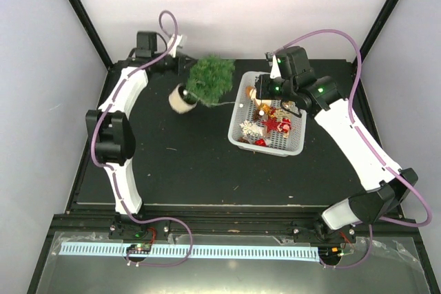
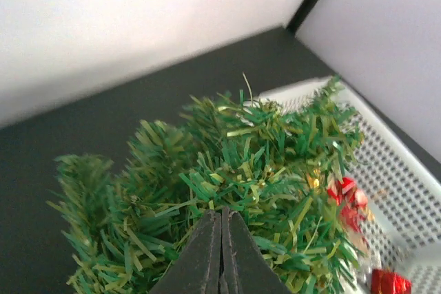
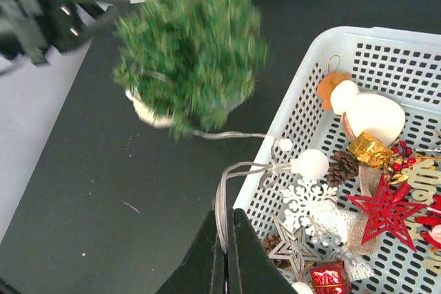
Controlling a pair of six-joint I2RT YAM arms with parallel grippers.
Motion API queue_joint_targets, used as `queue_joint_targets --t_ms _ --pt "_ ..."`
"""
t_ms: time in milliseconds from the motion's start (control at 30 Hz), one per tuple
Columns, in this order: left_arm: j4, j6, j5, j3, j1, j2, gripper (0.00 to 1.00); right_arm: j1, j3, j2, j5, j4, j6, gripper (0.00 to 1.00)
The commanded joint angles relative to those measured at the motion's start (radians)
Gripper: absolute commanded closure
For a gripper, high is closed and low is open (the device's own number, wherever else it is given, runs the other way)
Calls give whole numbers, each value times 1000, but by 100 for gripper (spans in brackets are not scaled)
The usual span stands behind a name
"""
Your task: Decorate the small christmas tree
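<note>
The small christmas tree (image 1: 210, 79) leans over on the black table, its beige base (image 1: 181, 98) at the lower left. It is blurred in the right wrist view (image 3: 189, 46). My left gripper (image 2: 222, 213) is shut, its tips against the tree's green branches (image 2: 227, 163); I cannot tell whether a needle is pinched. My right gripper (image 3: 224, 222) is shut on the clear wire (image 3: 220, 194) of a light string beside the white basket (image 3: 289, 94). The wire runs to white bulbs (image 3: 310, 163) and on toward the tree's base.
The basket (image 1: 238, 139) stands right of the tree and holds a red star (image 3: 386, 208), a white snowflake (image 3: 306, 197), a snowman figure (image 3: 365, 111), pine cones and a red gift box (image 3: 331, 277). Walls close in the back and sides.
</note>
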Motion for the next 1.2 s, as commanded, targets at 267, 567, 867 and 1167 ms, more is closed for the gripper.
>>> queue_joint_targets --t_ms 267,567,867,1167 --pt "169 -22 123 -236 62 -82 98 4 -46 -42 -24 39 15 99" --pt "162 -30 163 -247 65 -173 98 41 48 14 -83 48 -5 99" --pt "235 -88 240 -243 59 -216 99 55 86 120 -158 137 28 99" --pt "155 54 260 -318 46 -322 99 54 148 239 -273 199 64 99"
